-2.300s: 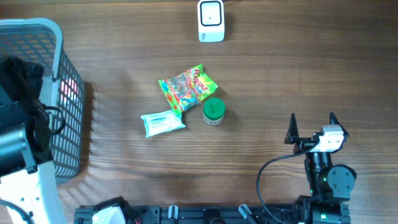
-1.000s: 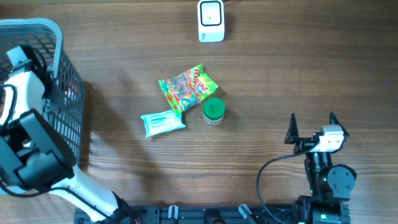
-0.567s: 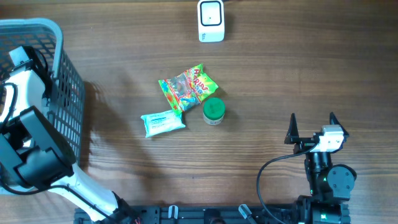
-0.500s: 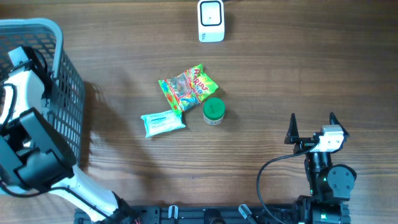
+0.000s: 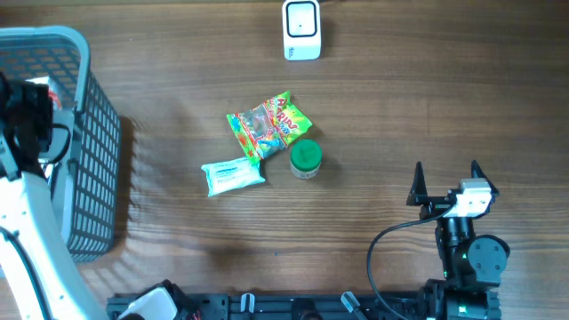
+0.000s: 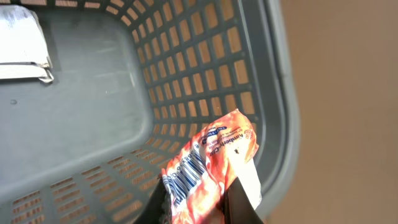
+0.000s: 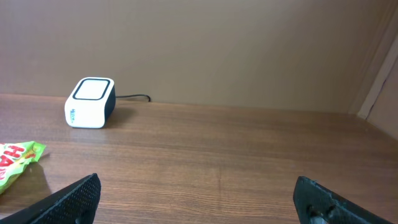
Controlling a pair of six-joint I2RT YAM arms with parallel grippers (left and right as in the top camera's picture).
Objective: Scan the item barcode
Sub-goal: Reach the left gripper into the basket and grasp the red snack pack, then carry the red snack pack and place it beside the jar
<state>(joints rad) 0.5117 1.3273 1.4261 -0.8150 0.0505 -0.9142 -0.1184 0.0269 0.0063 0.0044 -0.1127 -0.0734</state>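
Closest to the left wrist camera, the left gripper (image 6: 198, 205) is clamped on an orange-red tissue packet (image 6: 211, 165). Its dark fingers (image 6: 241, 200) pinch the packet's lower end, and the printed barcode faces the lens. Behind the packet lies the inside of the grey basket (image 6: 186, 62), with a flat white item (image 6: 22, 46) on the floor near its far corner. The packet hangs over the basket's slotted wall, close to the rim.

From overhead, the right gripper (image 5: 446, 183) sits near the robot's edge of the wooden table (image 5: 427, 89), spread wide with nothing between its tips and well apart from everything else.

Towards the middle is a small cluster: a white-and-teal pouch (image 5: 233, 175), a green-lidded jar (image 5: 305, 157) just beside it, and a bright green gummy bag (image 5: 268, 124) touching both — or very nearly.

To the left, the left arm reaches over the basket, where a sliver of the packet shows.

At the far edge stands the white scanner (image 5: 301, 29), upright, its cable leading off behind it.
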